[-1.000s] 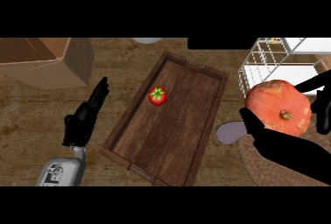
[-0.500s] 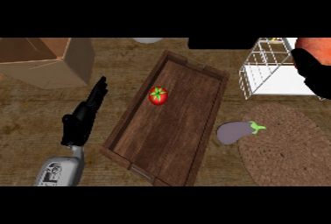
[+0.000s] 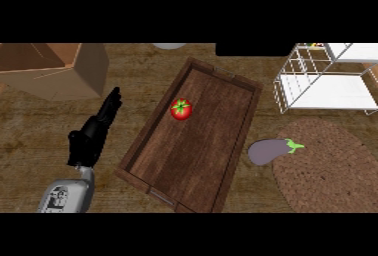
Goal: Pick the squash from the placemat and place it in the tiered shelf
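The squash shows nowhere in the head view, and my right hand is out of the picture too. The white wire tiered shelf (image 3: pixel 326 91) stands at the upper right, its white lower board bare. Below it lies the round brown woven placemat (image 3: pixel 332 170), with a purple eggplant (image 3: pixel 267 151) at its left edge. My left hand (image 3: pixel 91 136) rests at the left on the counter, fingers straight and open, holding nothing.
A long wooden tray (image 3: pixel 230 145) runs diagonally through the middle with a red tomato (image 3: pixel 181 109) in it. A cardboard box (image 3: pixel 55 70) stands at the upper left. A pale round object (image 3: pixel 170 46) peeks in at the top edge.
My right hand, curled round the orange squash above the placemat a second ago, rose toward the upper right and has left the view with it. The eggplant is now uncovered. The left hand stayed still.
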{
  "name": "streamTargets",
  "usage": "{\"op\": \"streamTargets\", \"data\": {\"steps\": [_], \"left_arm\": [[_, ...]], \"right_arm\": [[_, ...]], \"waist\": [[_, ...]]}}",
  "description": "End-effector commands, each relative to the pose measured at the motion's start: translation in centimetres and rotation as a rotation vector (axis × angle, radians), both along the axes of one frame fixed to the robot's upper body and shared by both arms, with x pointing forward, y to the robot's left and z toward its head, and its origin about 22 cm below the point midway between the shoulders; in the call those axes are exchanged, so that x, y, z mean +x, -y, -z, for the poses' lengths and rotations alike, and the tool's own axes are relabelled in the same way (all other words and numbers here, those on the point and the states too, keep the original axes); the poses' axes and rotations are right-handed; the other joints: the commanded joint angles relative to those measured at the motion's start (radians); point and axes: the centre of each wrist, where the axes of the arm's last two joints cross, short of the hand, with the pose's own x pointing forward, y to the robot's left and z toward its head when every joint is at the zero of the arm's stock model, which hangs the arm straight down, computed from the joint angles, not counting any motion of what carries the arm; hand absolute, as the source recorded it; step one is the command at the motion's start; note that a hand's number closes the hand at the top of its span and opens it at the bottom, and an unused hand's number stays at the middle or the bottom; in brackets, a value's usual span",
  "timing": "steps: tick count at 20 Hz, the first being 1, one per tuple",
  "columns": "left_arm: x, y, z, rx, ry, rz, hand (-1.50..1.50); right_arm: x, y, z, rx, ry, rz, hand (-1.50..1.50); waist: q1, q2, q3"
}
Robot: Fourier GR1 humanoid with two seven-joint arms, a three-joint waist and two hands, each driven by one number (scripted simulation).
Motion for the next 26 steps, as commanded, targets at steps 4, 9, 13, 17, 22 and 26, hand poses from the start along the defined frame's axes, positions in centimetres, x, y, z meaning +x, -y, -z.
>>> {"op": "streamTargets", "data": {"steps": [4,9,13,17,22,26], "left_arm": [[-1.4,0.0,1.2,-0.015,-0.003,0.010,0.00],[-0.5,0.4,1.4,-0.001,0.012,-0.003,0.00],[0.5,1.2,0.9,-0.017,0.005,0.000,0.00],[-0.3,0.2,-0.2,-0.009,0.017,0.017,0.00],[0.5,2.1,0.1,-0.023,0.009,0.014,0.00],[1.1,-0.6,-0.7,-0.015,-0.002,0.005,0.00]], "right_arm": [[1.9,2.8,1.7,-0.127,0.008,0.045,1.50],[5.8,2.1,1.6,-0.152,0.016,0.088,1.50],[7.3,3.8,3.7,-0.290,0.053,0.044,1.50],[9.1,4.6,3.9,-0.215,0.067,0.061,1.50],[10.9,5.7,4.8,0.058,0.225,-0.032,1.50],[12.4,7.5,6.3,0.058,0.219,-0.053,1.50]], "waist": [[-0.001,0.001,0.000],[0.005,0.002,0.000],[0.003,0.005,0.000],[0.005,0.001,0.000],[0.013,0.006,0.001],[0.009,0.005,0.000]]}}
